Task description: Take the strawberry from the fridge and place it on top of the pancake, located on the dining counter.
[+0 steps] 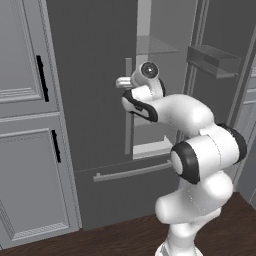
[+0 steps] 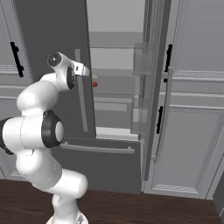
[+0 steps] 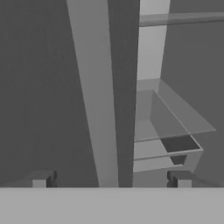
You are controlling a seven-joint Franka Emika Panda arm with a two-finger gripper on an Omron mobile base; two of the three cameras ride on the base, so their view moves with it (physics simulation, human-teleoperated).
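Strawberry (image 2: 95, 84) sits as a tiny red dot on a light grey shelf inside the fridge (image 2: 52, 35), left of centre in my right base view, just below a small pale yellowish item (image 2: 94, 77). Nearest to me, at the bottom of my hand view, the two dark fingertips (image 3: 43, 179) stand far apart, so the gripper (image 3: 109, 180) is spread wide and holds nothing. Between the tips rises the long grey bar handle (image 3: 94, 100) of the closed left door, running up the middle of that frame, with the door's dark edge just to its right. In my left base view the gripper (image 1: 123, 82) is at centre frame, right at that handle (image 1: 128, 107); whether it touches, I cannot tell. In the right base view the hand (image 2: 83, 70) is in the upper left, near the handle and short of the berry. Beyond, the right door stands swung open with clear door bins (image 2: 143, 59) on its inner side. Farther back, light grey panelled cabinets (image 1: 30, 125) with black handles flank the fridge.
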